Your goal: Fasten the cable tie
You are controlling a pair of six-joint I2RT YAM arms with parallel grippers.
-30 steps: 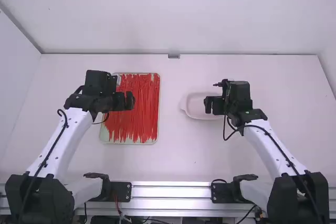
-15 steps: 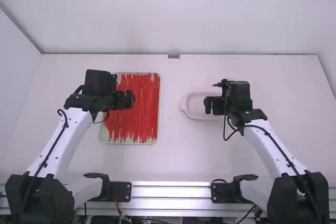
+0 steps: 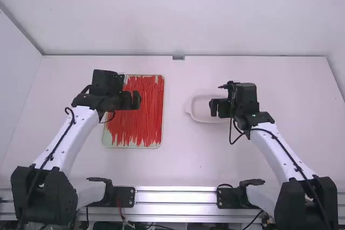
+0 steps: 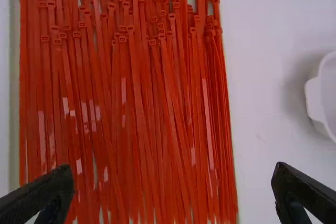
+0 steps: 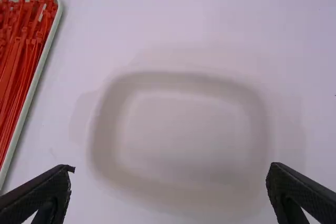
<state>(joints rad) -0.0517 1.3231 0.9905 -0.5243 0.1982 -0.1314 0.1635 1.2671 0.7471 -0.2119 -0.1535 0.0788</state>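
Several orange-red cable ties (image 3: pixel 137 110) (image 4: pixel 126 108) lie side by side in a pale tray (image 3: pixel 160 145) on the table's left half. My left gripper (image 3: pixel 131 100) (image 4: pixel 170 195) hangs over the tray's left part, open, its fingers spread wide with nothing between them. My right gripper (image 3: pixel 216 107) (image 5: pixel 170 195) is held above a white dish (image 3: pixel 200 108) (image 5: pixel 178 135) right of the middle; it is open too and holds nothing. The dish's inside looks bare.
The white table (image 3: pixel 178 154) has free room in front of the tray and dish and at the far right. White walls close in the back and the left side.
My left gripper has shifted a little to the right and farther over the cable ties. The right arm has kept still.
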